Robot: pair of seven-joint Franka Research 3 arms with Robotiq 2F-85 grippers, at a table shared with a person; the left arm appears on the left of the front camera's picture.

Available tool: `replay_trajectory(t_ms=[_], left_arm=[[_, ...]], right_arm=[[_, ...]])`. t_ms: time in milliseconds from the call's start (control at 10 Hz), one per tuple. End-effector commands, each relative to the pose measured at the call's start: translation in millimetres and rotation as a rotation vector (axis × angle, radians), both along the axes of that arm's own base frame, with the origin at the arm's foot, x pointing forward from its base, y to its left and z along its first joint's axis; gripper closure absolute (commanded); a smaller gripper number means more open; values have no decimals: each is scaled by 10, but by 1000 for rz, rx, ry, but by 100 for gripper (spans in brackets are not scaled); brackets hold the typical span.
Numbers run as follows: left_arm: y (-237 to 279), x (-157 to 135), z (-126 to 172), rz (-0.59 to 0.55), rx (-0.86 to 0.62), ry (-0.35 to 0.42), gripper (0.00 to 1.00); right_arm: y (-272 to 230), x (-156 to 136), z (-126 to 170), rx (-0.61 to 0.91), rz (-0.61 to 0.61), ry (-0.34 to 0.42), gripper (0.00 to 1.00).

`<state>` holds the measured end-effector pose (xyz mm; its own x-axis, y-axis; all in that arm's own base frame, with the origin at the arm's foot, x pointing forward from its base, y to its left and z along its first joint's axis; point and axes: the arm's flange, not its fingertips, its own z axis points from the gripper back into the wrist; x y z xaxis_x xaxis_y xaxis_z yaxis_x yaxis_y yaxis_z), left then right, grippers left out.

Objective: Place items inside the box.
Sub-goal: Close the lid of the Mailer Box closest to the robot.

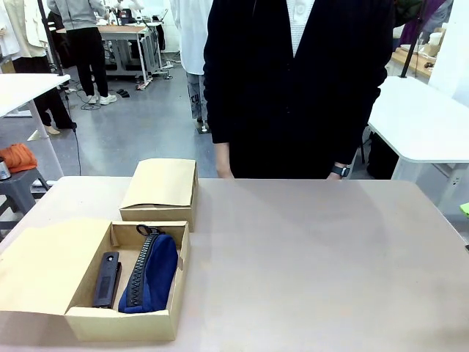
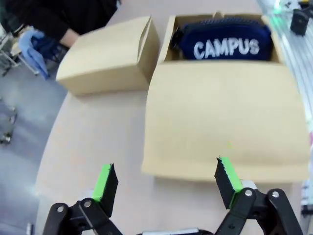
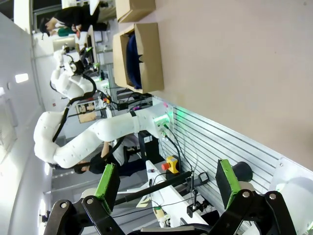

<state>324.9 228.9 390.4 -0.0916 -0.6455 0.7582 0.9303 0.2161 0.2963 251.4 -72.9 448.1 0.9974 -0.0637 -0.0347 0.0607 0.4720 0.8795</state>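
Observation:
An open cardboard box (image 1: 86, 323) sits at the table's front left, its flap folded out to the left. Inside lie a navy blue zip pouch (image 1: 152, 273) printed CAMPUS (image 2: 225, 41) and a black stapler (image 1: 108, 279) beside it. My left gripper (image 2: 167, 186) is open, hovering over the table edge just before the box's flap (image 2: 225, 117), with nothing between its fingers. My right gripper (image 3: 167, 183) is open and holds nothing, off the table's side, with the box (image 3: 146, 58) far off.
A second, closed cardboard box (image 1: 161, 192) stands behind the open one (image 2: 105, 56). A person in dark clothes (image 1: 300, 88) stands at the far edge. The table's middle and right (image 1: 330, 264) are bare.

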Motion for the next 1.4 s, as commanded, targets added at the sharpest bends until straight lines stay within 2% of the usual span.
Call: replay_trajectory(t_ms=[0,100,400,600,800,1000,1200,1300], left_arm=[[273,249,-364,8,45,7,0],[318,321,-573,52,119,12,0],[300,435,-1123,93,132,119,0],[198,418,-1319,94,113,150,0],[53,406,-1469,100,27,185,0],[-59,394,-1443,116,-99,164,0],[-160,309,-1232,125,-252,116,0],[-258,247,-1148,129,-272,118,0]], right_arm=[[13,17,38,13,-8,2,0],[13,17,38,13,-8,2,0],[13,17,38,13,-8,2,0],[13,17,38,13,-8,2,0],[13,17,38,13,-8,2,0],[13,17,38,13,-8,2,0],[13,17,38,13,-8,2,0],[13,17,38,13,-8,2,0]])
